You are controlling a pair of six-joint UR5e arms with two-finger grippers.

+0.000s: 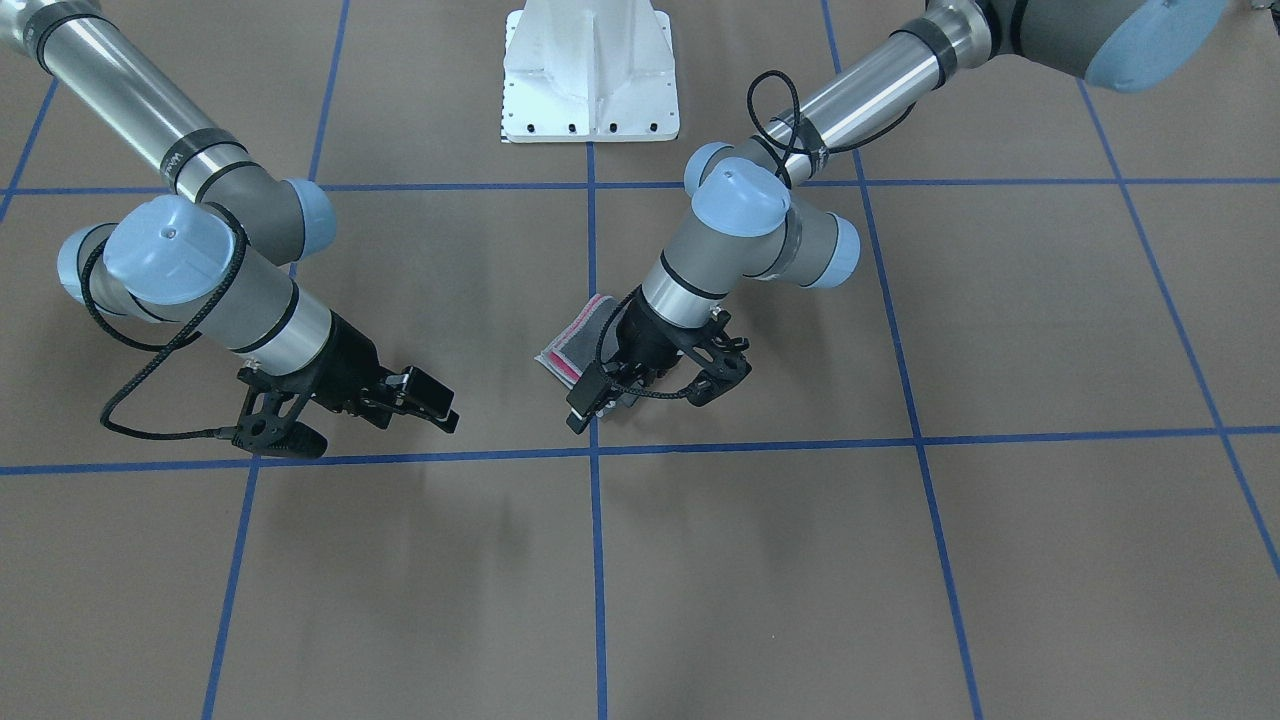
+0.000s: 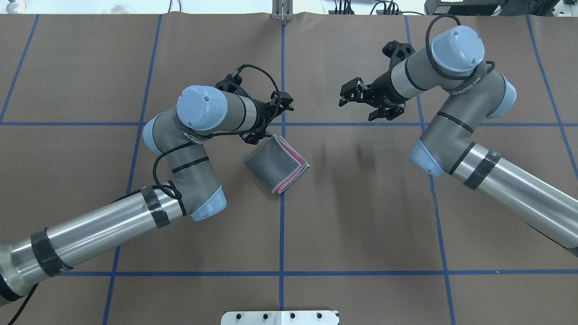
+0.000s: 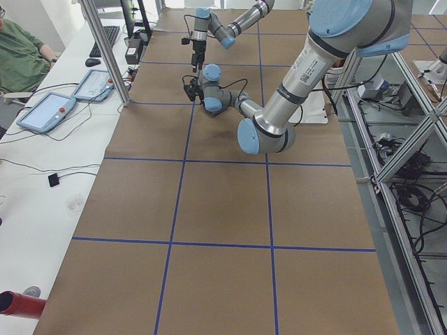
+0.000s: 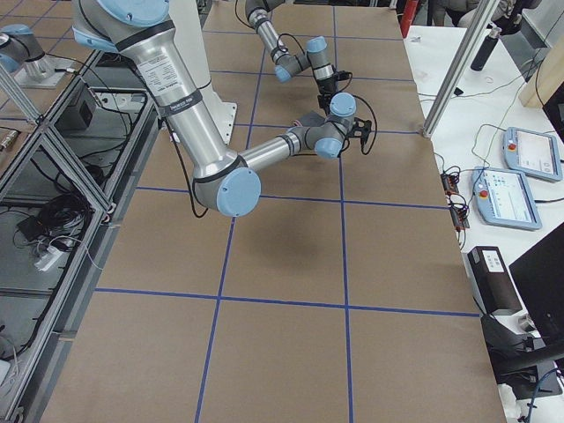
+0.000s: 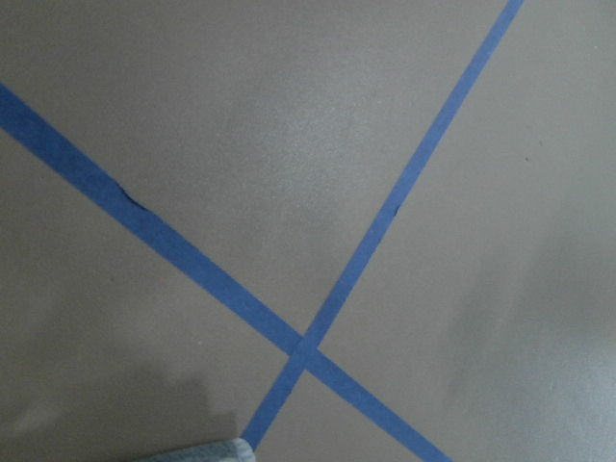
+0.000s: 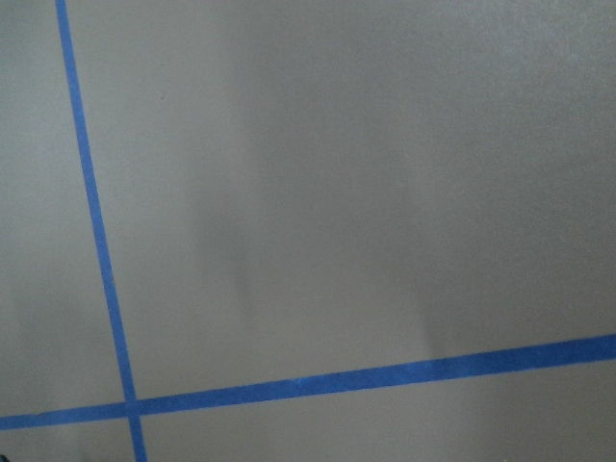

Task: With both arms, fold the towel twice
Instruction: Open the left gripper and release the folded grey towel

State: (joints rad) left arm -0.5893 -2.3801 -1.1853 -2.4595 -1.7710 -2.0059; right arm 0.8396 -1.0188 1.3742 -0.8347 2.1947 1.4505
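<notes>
The towel lies folded into a small square on the brown table, grey face up, with pink layers showing along its right edge. It also shows in the front-facing view, and one corner shows in the left wrist view. My left gripper hovers just past the towel's far corner, open and empty; it also shows in the front-facing view. My right gripper is open and empty, raised well to the right of the towel; it also shows in the front-facing view.
Blue tape lines divide the brown table into squares. The white pedestal base stands at the robot's side of the table. A person and control tablets are beyond the far edge.
</notes>
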